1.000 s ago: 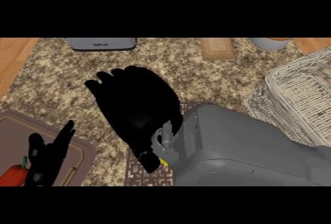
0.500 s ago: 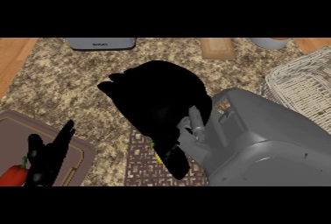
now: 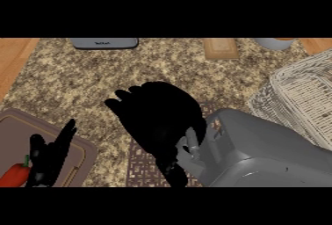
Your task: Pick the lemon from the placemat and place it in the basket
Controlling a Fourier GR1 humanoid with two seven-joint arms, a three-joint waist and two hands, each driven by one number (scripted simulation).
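Left hand [image 3: 50,154] resting low at left, fingers straight, on tray edge. Right hand [image 3: 160,125] curled over placemat [image 3: 144,165]; lemon hidden beneath, grasp can't be confirmed. Basket [image 3: 304,103] right of and beyond right hand, so right is nearer.

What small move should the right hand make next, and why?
Probably move back toward the near edge and down over the placemat, not yet toward the wicker basket. The right hand hangs curled above the dark placemat, and no lemon shows on the mat, so the fruit is likely hidden beneath the hand, though that cannot be seen. The basket lies off to its right.
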